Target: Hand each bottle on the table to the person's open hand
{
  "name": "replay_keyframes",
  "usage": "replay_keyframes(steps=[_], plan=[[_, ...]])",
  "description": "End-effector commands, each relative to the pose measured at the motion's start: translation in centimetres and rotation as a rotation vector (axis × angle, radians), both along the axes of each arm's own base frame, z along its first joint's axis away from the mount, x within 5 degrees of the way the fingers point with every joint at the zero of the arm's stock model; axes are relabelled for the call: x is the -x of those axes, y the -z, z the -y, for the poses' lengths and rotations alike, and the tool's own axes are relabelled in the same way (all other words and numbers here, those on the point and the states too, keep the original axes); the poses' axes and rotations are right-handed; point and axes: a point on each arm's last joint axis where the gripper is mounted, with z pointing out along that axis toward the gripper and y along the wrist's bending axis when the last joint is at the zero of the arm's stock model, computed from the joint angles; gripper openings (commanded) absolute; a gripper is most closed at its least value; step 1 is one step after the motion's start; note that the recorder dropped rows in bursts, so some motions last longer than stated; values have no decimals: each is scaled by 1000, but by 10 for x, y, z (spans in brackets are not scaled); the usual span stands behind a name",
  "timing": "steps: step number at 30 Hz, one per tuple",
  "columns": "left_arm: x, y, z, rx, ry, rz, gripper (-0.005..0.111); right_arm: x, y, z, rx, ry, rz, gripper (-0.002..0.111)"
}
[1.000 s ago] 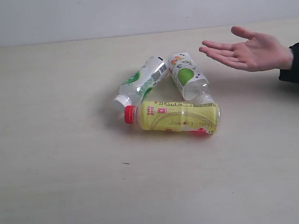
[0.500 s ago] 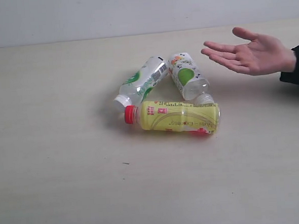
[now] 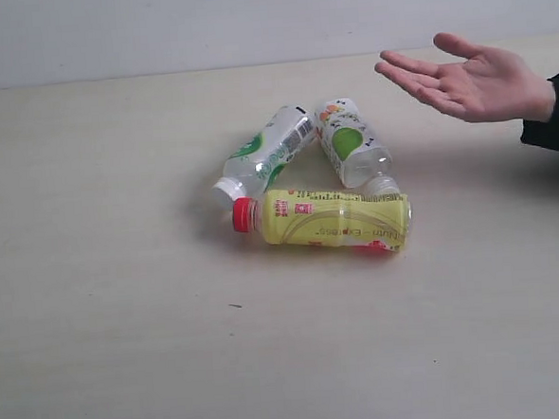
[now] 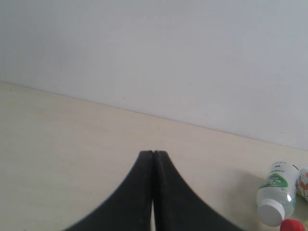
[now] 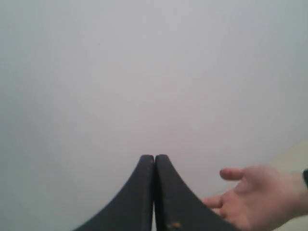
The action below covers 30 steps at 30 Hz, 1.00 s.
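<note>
Bottles lay on their sides in a rough triangle near the middle of the table, a pale beige wood-grain top, and none had shifted since a second before. The left gripper was clenched on nothing, its smooth black tapered fingers pressed flat together. At the left of the group lay a clear bottle of thin, crinkled plastic with a white cap and a green-and-white wrap. Nearest the camera the yellow bottle lay crosswise, round-bodied and glossy, its ribbed red cap just beside the white one. A scrap of red showed under its right end; what it belonged to could not be told. Behind it the second clear bottle pointed its neck at the yellow one. Further right the open hand, palm up from a dark sleeve, had risen a little and drawn slightly rightward. The right gripper was likewise shut tight and empty
</note>
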Motion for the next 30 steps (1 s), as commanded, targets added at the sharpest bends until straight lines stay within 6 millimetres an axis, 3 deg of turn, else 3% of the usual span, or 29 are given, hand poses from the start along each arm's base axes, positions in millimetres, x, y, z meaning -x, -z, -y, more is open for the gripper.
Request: replay_keyframes(steps=[1,8,11,18,21,23,26,30], plan=[[0,0,0,2,4,6,0,-7,-14,-1,149,45,92,0],[0,0,0,2,4,6,0,-64,-58,-21,555,-70,-221,0],[0,0,0,2,4,6,0,-92,-63,-21,629,-74,-433,0],[0,0,0,2,4,6,0,-148,-50,-34,909,-295,-831,0],[0,0,0,2,4,6,0,-172,-42,-52,964,-599,-1024,0],[0,0,0,2,4,6,0,-190,-37,-60,951,-694,-1092,0],[0,0,0,2,4,6,0,-203,-25,-78,1028,-749,-1116,0],[0,0,0,2,4,6,0,-205,3,-119,1192,-901,-1206,0]])
